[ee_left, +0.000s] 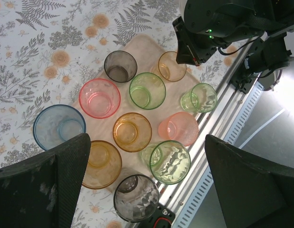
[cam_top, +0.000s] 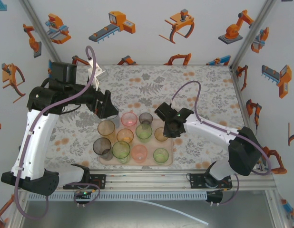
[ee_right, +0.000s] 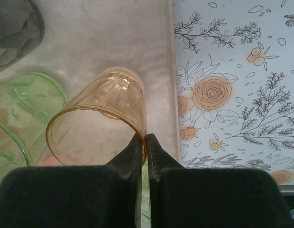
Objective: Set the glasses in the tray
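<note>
Pinching the rim of a translucent orange tumbler (ee_right: 97, 114), the right gripper (ee_right: 146, 137) has its black fingers clenched almost together, one inside the thin wall and one outside. The tumbler, faceted toward its base, is at the right side of the pale pink tray (ee_right: 113, 38), a flat matte surface with a low rounded rim. To its left stand the other glasses (ee_left: 132, 131), grey, pink, green and orange, round-mouthed and faceted, packed close in rows. A blue tumbler (ee_left: 59, 127) stands at the tray's far left corner. The left gripper (cam_top: 108, 111) hangs above it, jaws spread wide, grasping nothing. A floral cloth (cam_top: 204, 90) covers the table.
</note>
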Action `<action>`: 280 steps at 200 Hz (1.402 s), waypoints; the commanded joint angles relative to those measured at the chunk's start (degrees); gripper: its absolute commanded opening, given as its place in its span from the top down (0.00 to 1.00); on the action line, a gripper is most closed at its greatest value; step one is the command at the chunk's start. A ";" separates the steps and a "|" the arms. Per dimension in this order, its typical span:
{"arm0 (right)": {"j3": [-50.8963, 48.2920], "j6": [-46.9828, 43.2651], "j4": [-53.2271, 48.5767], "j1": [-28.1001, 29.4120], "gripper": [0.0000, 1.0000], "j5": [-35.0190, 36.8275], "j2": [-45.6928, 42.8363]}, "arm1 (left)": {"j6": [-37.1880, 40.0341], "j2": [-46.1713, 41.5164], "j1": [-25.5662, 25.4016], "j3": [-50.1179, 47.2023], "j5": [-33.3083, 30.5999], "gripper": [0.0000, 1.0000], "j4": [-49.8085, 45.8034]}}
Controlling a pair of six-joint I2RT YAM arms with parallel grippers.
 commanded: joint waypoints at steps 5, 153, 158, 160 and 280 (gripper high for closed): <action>-0.26 1.03 0.22 0.43 0.89 0.45 -0.11 | -0.90 -0.65 0.36 -0.33 1.80 0.03 0.70; 5.11 -2.66 -5.51 0.45 0.64 2.66 -2.95 | -0.38 -0.16 1.73 2.44 -2.65 0.03 -0.23; 5.63 -3.04 -6.16 0.46 0.64 2.87 -3.24 | -0.45 -0.07 1.91 2.94 -2.63 0.03 -0.32; 5.88 -3.17 -6.33 0.42 0.63 2.97 -3.38 | -0.46 -0.03 1.98 3.08 -2.63 0.03 -0.37; 23.25 -20.27 -10.10 -12.08 0.01 6.56 -10.22 | -11.12 2.04 23.25 6.38 -6.69 0.03 3.43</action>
